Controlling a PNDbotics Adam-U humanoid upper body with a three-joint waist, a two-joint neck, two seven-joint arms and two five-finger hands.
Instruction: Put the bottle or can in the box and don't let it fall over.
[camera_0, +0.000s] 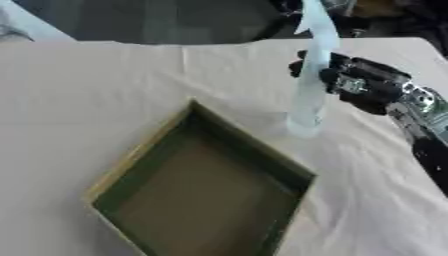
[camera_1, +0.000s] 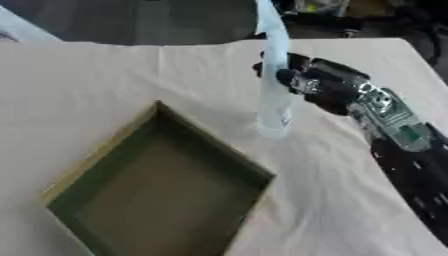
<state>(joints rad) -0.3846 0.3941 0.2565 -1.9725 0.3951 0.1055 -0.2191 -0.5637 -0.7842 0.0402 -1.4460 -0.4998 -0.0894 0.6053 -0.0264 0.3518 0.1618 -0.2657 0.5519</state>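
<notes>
Counter (camera_0: 96, 100): covered in wrinkled beige cloth, fills most of frame. 1 box (camera_1: 96, 165): shallow, open-top, square, cardboard-looking, dark green walls, tan rim, sits lower left of centre, turned diamond-wise. 1 bottle (camera_1: 274, 80): tall, slim, pale translucent plastic, upper right of centre, roughly upright with slight lean, base just behind the box's right corner; can't tell if it touches the cloth. Right hand (camera_1: 306, 82): black and silver, enters from right, fingers open around bottle mid-height. Left hand not visible.

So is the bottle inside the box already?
No, the bottle is outside the box, behind its right corner, with the right hand around it.
</notes>
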